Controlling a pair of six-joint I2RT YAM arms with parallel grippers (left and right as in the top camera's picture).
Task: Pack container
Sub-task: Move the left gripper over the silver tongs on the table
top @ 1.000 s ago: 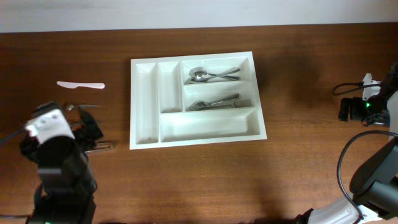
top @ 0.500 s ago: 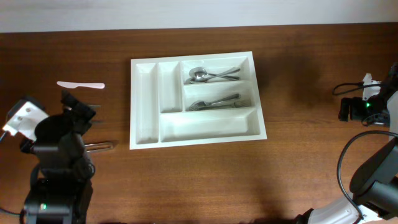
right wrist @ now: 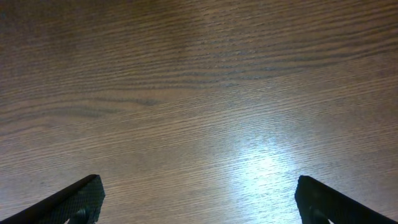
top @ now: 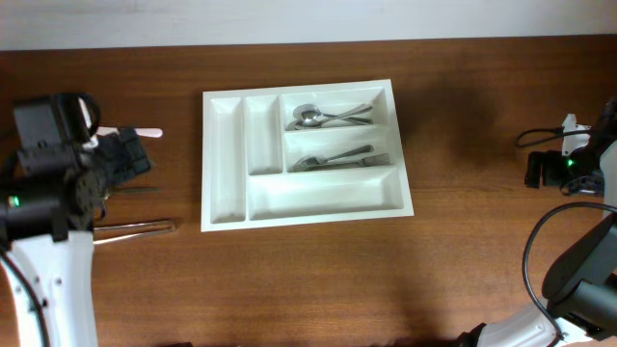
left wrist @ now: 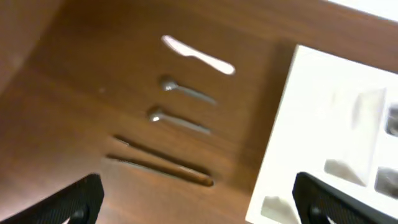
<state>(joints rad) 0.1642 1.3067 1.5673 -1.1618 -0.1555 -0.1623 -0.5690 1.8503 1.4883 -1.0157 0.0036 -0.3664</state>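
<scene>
Dark wood table (top: 463,280), pale wall strip along the far edge, even light

Left claw (left wrist: 199,202) — jaws spread wide, nothing between them, hanging above the table's left end. Ahead of it in the wrist view, loose cutlery lies in a row: a white knife (left wrist: 198,55) farthest off, then two loose spoons (left wrist: 186,92), then a pair of tongs nearest, its two long thin arms joined at one end. All are flat on the wood.

Just right of that row is the container (top: 323,196), a white tray set square at the table's middle, near the left claw and well apart from the right. Its top long compartment holds packed spoons (top: 323,117) and the middle one holds forks (top: 339,157). The bottom long compartment and both narrow upright ones look bare.

Right claw (right wrist: 199,202) — also wide open and empty, over bare wood at the far right edge.

Handling, as judged:
- The container looks like thin-walled moulded plastic: stiff enough, light and smooth.
- It is likely to skate on the table if a lowered piece bumps a wall.
- To steady or shift it, the outer rim or a divider wall is the place to pinch. The floor offers no hold.
- Its load sits toward the right half, so a lift by the left rim would probably tip it.
- It is not fragile, though the walls may flex under a hard squeeze
</scene>
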